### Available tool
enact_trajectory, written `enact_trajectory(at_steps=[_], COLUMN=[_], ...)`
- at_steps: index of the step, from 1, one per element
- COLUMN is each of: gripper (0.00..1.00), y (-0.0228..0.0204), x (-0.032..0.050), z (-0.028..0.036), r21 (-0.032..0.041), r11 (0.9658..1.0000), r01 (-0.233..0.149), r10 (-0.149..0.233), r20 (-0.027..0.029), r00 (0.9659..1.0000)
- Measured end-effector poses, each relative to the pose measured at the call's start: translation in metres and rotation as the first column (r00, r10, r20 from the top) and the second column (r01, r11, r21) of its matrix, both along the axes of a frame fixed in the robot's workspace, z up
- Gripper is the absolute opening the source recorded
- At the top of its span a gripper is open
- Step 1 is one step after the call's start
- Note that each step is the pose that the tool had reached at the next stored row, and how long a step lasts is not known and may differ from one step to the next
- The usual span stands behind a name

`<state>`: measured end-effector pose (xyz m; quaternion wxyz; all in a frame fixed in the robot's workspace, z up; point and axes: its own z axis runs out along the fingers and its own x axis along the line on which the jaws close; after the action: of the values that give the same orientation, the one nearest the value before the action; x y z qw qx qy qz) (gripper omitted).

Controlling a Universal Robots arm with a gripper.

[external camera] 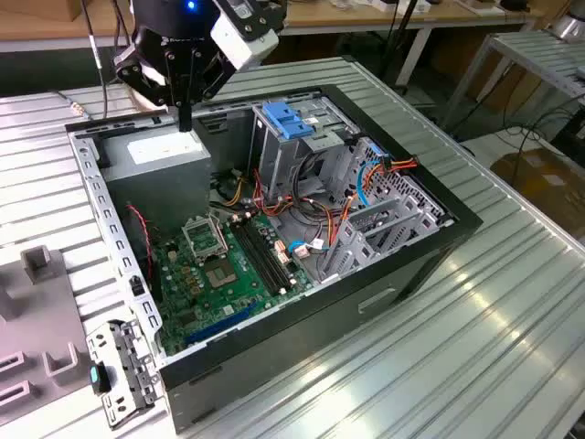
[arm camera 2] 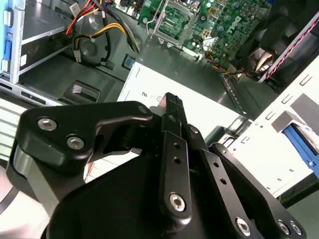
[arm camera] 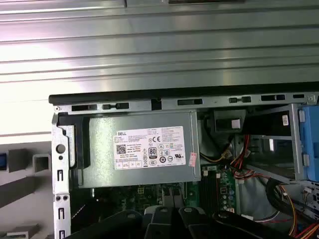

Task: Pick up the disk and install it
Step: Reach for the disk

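On the exterior view's left, a grey fixture point(external camera: 37, 274) lay on the table outside the open computer chassis point(external camera: 87, 174). The gripper point(external camera: 186, 117) hung just above the power supply point(external camera: 169, 151), its fingers closed together and holding nothing. In the second wrist view, a blue-railed part judged to be the disk point(arm camera 2: 300, 142) lay beyond the chassis wall, well apart from the gripper point(arm camera 2: 172, 102). Its long axis could not be determined. The drive cage point(external camera: 274, 155) stood further right.

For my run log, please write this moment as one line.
gripper: over power supply, contact unclear | fingers: shut, nothing held | computer case: open, on table
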<state>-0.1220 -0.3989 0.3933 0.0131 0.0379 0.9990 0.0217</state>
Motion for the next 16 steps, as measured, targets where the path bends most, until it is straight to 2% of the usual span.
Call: enact_trajectory(at_steps=[3, 16], gripper=[0.11, 0.11], y=[0.0000, 0.0000], x=[-0.0076, -0.0193], z=[-0.0001, -0.0003], r21=[0.0002, 0.0009], r11=[1.0000, 1.0000], r01=[0.000, 0.000], r10=[0.000, 0.000], r20=[0.0001, 0.0000], r00=[1.0000, 1.0000])
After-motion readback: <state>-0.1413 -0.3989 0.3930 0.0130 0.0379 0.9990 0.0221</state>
